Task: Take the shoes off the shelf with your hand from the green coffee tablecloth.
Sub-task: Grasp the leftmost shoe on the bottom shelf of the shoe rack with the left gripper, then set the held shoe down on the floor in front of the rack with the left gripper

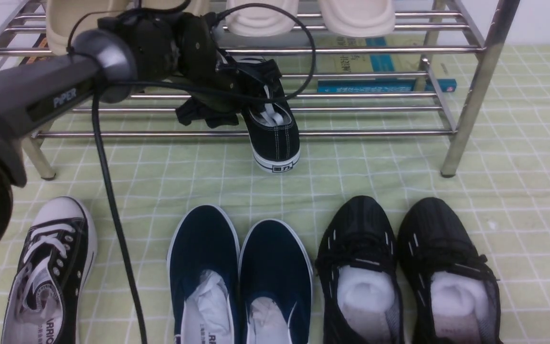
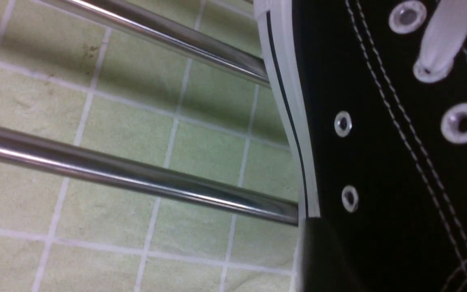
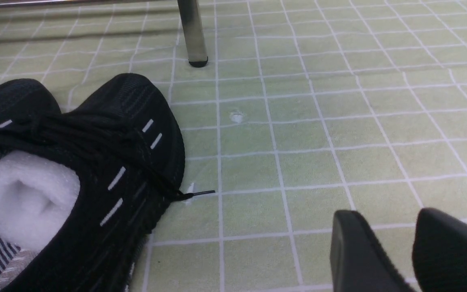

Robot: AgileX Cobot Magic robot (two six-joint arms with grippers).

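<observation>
One black canvas shoe (image 1: 272,129) with white laces lies on the lower tier of the chrome shelf (image 1: 351,134), its heel hanging past the front bar. Its mate (image 1: 50,272) stands on the green coffee tablecloth (image 1: 518,191) at the near left. My left hand (image 1: 229,107) reaches in at the left side of the shelf shoe. In the left wrist view one dark finger (image 2: 322,259) lies against the white sole edge of that shoe (image 2: 379,142); the other finger is hidden, so a grip does not show. My right gripper (image 3: 387,221) hovers open over bare cloth, holding nothing.
Navy slip-ons (image 1: 237,272) and black mesh shoes (image 1: 408,267) stand in a row on the near cloth. Beige slippers (image 1: 356,16) sit on the upper tier, with books (image 1: 380,71) behind the shelf. A black cable (image 1: 112,200) hangs from the left arm. A shelf leg (image 3: 193,32) stands beyond the mesh shoe (image 3: 95,170).
</observation>
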